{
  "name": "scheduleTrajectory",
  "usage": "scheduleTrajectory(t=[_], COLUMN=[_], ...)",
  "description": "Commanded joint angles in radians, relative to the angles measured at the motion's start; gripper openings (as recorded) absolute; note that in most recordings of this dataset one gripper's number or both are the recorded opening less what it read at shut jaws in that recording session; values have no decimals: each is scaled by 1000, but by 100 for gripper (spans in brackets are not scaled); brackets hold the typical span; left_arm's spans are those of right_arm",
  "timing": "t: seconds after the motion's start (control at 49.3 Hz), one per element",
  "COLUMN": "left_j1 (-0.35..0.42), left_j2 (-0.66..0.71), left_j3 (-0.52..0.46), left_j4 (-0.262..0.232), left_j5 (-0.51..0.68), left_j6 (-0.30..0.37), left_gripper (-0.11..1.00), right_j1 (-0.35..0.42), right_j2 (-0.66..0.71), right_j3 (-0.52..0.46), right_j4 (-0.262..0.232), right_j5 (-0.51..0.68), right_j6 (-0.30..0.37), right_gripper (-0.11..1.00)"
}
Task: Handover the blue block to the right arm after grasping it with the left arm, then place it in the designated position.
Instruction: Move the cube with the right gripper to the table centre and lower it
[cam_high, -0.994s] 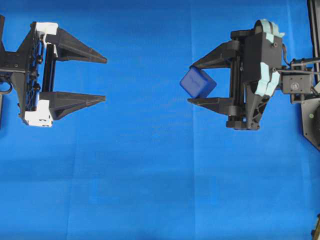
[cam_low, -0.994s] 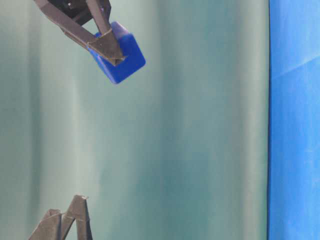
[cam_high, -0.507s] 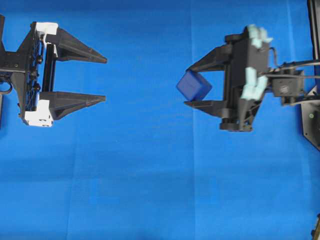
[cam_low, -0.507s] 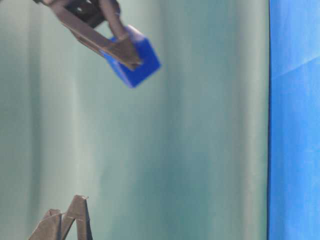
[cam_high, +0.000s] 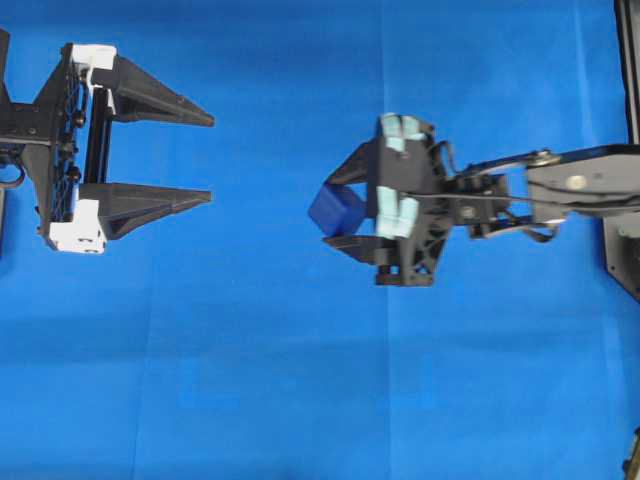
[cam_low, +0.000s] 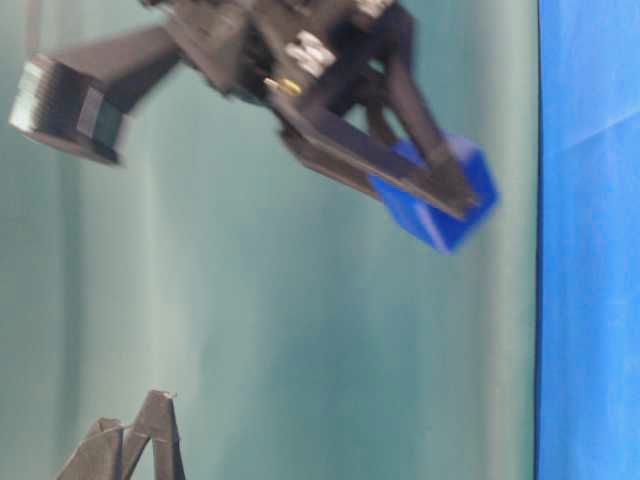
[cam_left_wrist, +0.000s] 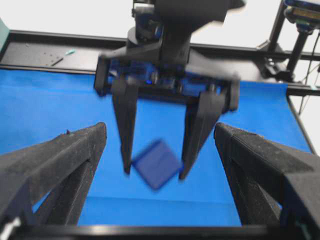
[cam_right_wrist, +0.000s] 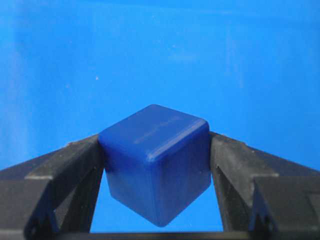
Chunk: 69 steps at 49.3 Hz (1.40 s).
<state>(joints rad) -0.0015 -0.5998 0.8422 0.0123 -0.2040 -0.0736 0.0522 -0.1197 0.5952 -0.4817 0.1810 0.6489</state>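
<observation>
From my station, the clearest thing is the blue block (cam_right_wrist: 156, 162) in the right wrist view: it sits pinched between the two black fingers (cam_right_wrist: 60, 172), turned so one corner faces the camera. So the right gripper (cam_high: 338, 212) is partly closed and clamped on the block, one finger against each side. A faint embossed mark runs across the block's top face, but I cannot read it. I see no other writing or brand anywhere.

Overhead, the right arm (cam_high: 560, 190) reaches in from the right edge, and its base is cut off there. The pale teal pieces (cam_high: 395, 175) on the wrist sit behind the fingers, so nearly the whole block shows, just left of the wrist. The block is held above the blue cloth (cam_high: 300, 380); I cannot tell how high from this view.

The table-level view is blurred around the right gripper, and the block reads as a smeared blue shape near the cloth's edge.

The left gripper (cam_high: 205, 158) is well left of the block, with its prongs spread wide and nothing between them. Its arm is cropped by the left edge. In the left wrist view, its two prongs frame the block, which is soft and out of focus.
</observation>
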Motion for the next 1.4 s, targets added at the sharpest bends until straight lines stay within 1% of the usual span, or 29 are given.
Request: scheduleTrajectory(t=[0.0,0.203,0.406,0.629,1.014,1.38], left_j1=[2,2,2,2,2,2], left_j2=[-21,-21,-21,-21,-21,-21], left_j3=[-15,-14,-14,-14,-14,-15], left_j4=[2,2,0,0,2,2], left_j5=[-5,-5,-5,-5,-5,-5], left_j6=[0,2,2,2,2,2], left_gripper=[93,93,93,93,93,93], right_j1=[-18,-43,-61,-77,-77,-77], right_j2=[46,184,258,313,345,364], right_j3=[-25,-31,-58,-74,-72,-75], right_j4=[3,3,3,3,5,25], right_j5=[-55,-176,-244,-250,-288,-298], right_j6=[17,26,26,26,28,28], right_gripper=[56,56,56,56,56,57])
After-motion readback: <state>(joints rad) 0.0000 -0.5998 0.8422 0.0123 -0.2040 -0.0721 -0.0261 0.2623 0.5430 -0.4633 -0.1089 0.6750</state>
